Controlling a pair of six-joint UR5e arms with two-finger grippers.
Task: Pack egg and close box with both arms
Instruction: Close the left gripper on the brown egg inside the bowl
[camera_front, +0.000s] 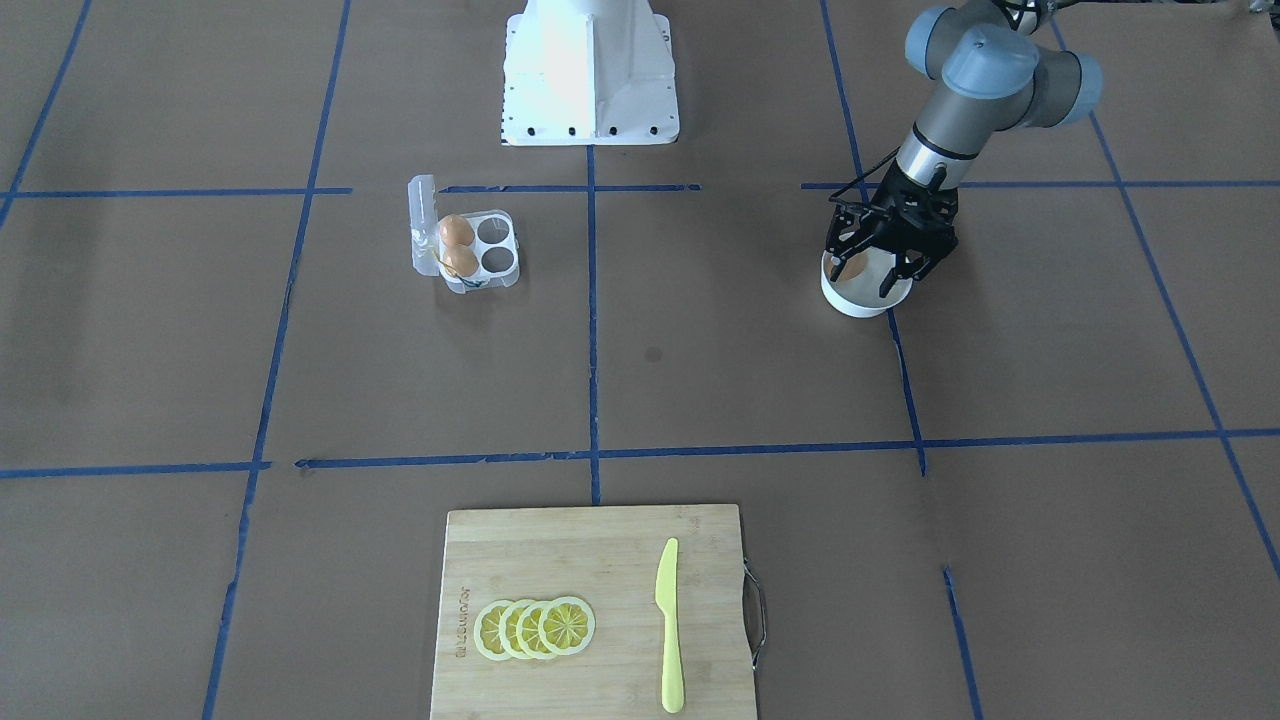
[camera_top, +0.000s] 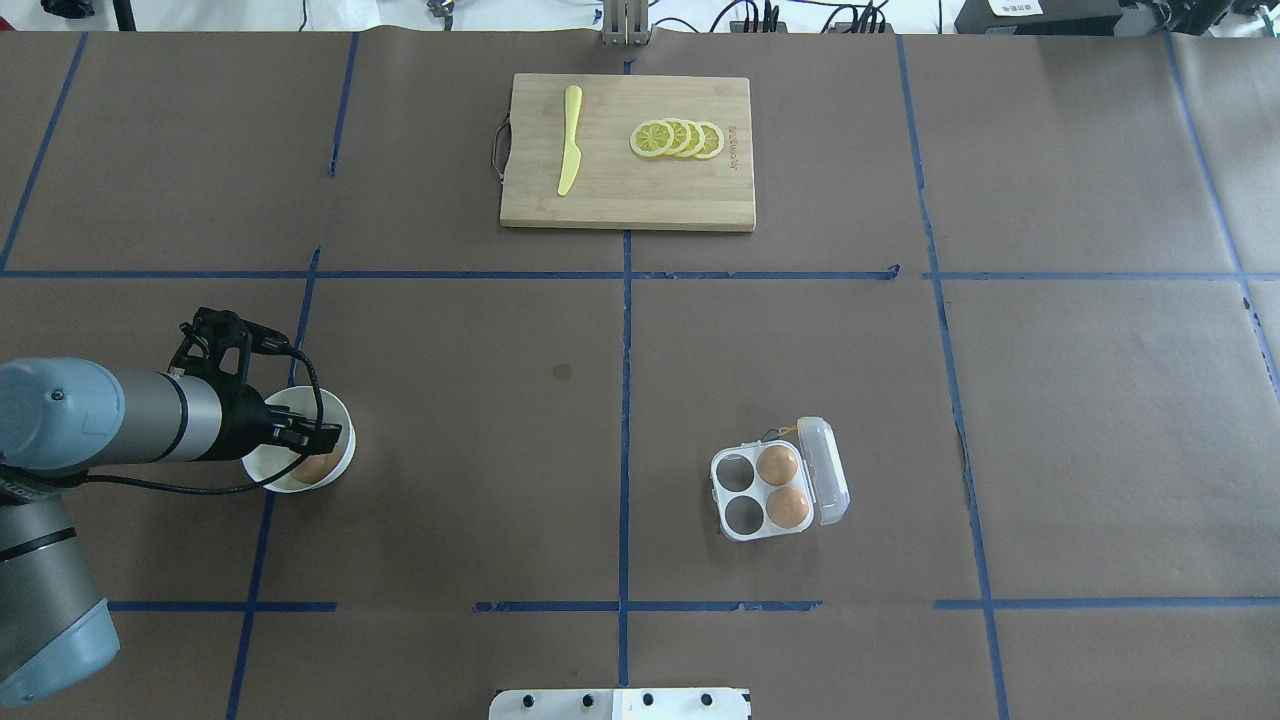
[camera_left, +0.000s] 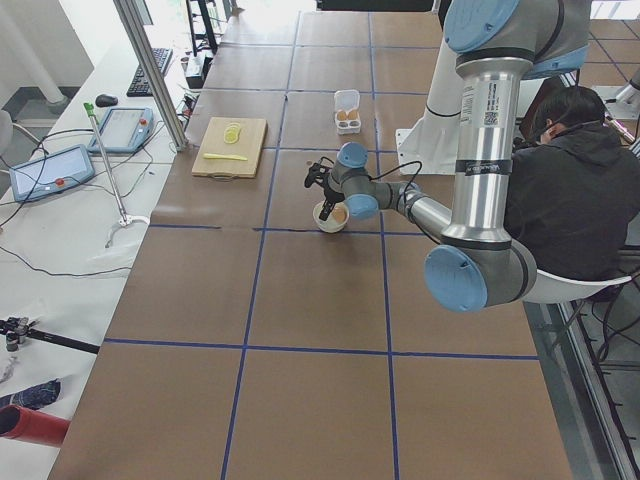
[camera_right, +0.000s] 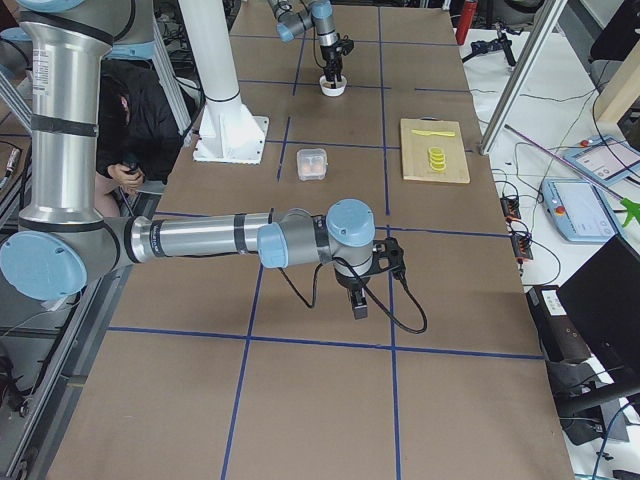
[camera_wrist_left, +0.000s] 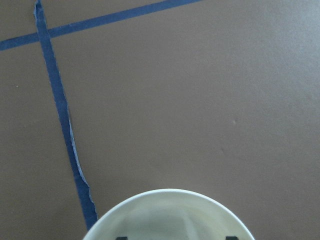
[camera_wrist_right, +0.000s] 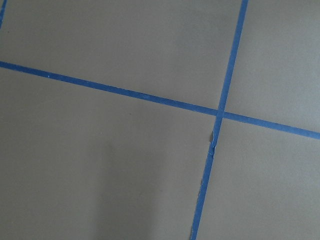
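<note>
An orange-brown egg lies in a round white bowl on the table's left side; it also shows in the front view. My left gripper hangs over the bowl with its fingers dipped inside. In the left wrist view two black fingertips stand wide apart over the bowl, so it is open. The clear egg carton sits lid-open with two brown eggs and two empty cells. My right gripper shows only in the exterior right view, far from the carton; I cannot tell its state.
A wooden cutting board with lemon slices and a yellow knife lies at the far middle. The white pedestal base stands on the robot's side. A person sits beside the table.
</note>
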